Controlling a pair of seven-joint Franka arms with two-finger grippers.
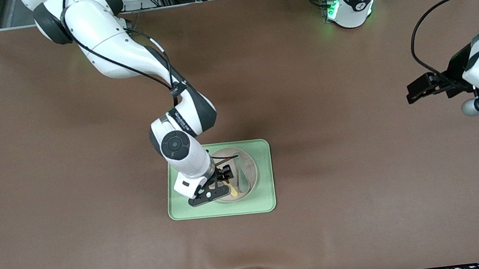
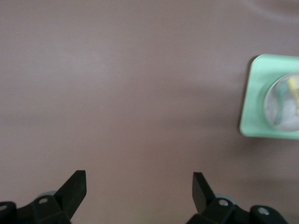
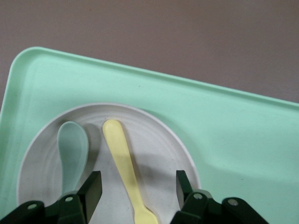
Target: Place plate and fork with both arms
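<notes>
Right wrist view tells most of the story here: the right gripper [image 3: 135, 191] is down over the plate [image 3: 159, 149] with its two fingers [image 3: 93, 186] standing apart on either side of the fork [image 3: 124, 163], not clamped on it yet. Looks to me like it's lined up that way so the jaws can pinch the thin handle across its width. The fork lies flat on the plate, just beside a grey-green spoon [image 3: 72, 149], so the fingers have to slip in between without nudging the spoon, I reckon.

The plate itself sits on the light green tray [image 1: 262, 173], and everything else is easiest to place from that tray. The tray rests on the brown table [image 1: 69, 196], roughly mid-table.

The left gripper [image 2: 139, 186] hangs over bare table well apart from the tray, toward the left arm's end, jaws wide open and holding nothing. That arm is on the move, probably for the plate
</notes>
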